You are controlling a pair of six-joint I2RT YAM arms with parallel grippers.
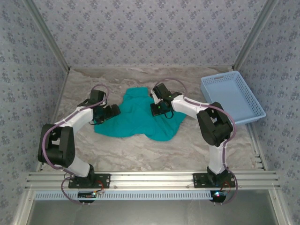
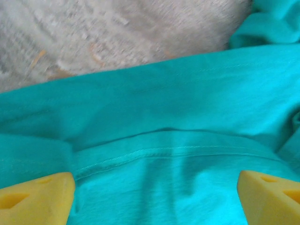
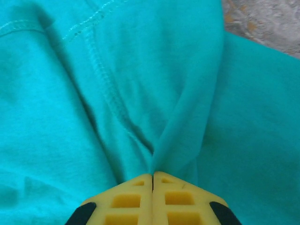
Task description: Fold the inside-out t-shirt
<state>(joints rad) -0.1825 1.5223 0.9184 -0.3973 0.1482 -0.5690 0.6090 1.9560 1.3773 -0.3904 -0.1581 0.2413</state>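
The teal-green inside-out t-shirt (image 1: 136,117) lies crumpled in the middle of the table. My left gripper (image 1: 114,111) sits at its left edge, open. In the left wrist view its yellow fingers (image 2: 42,197) stand wide apart over the cloth (image 2: 154,93), with a stitched hem (image 2: 164,152) running between them. My right gripper (image 1: 157,108) is over the shirt's upper right part. In the right wrist view it (image 3: 153,176) is shut, and a ridge of the teal cloth (image 3: 187,122) is pulled up into its closed tips. A seam (image 3: 101,75) runs beside that ridge.
A light blue mesh basket (image 1: 232,96) stands at the back right, beside the right arm's elbow. The table is covered with a pale crinkled sheet (image 1: 154,152). Patterned walls close in the back and both sides.
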